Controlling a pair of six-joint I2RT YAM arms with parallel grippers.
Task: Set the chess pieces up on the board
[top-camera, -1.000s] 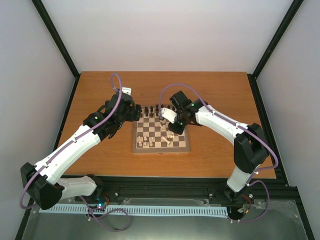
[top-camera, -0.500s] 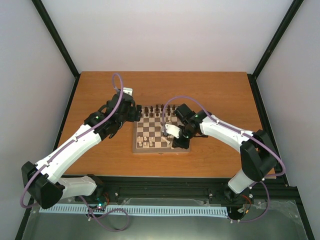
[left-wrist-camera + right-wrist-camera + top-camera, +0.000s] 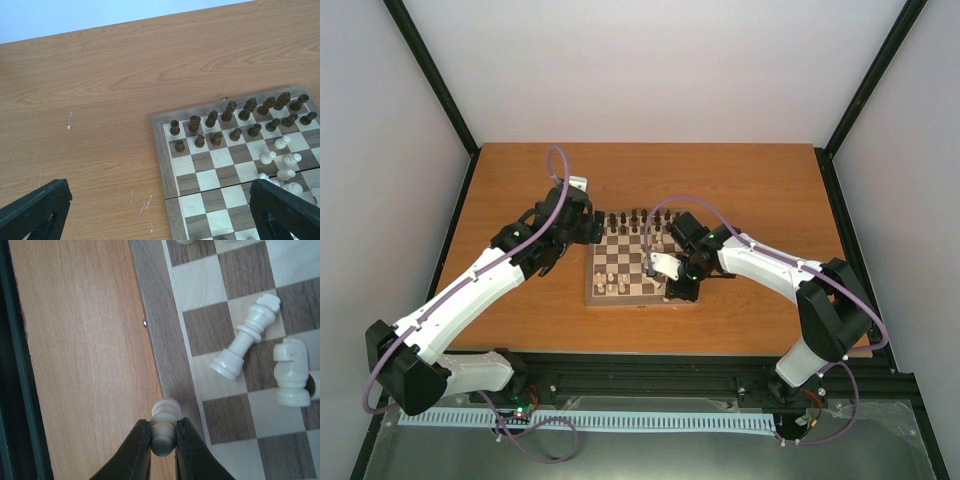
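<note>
The board lies mid-table, its brown frame running under my right wrist. Dark chess pieces stand in two rows along its far edge. Cream pieces are bunched on the right half and near the front left corner. Two of them, a tall one and a knight, lie on their sides. My right gripper is shut on a cream piece, held over the board's near frame at the front right corner. My left gripper hangs open over the board's left edge, its fingers wide apart and holding nothing.
Bare wooden tabletop surrounds the board. A black rail borders the table just beyond the board's near edge. Black frame posts stand at the back corners.
My right arm has swung from the middle of the board's right half toward its near right corner, carrying the cream piece. The left arm has barely moved.
</note>
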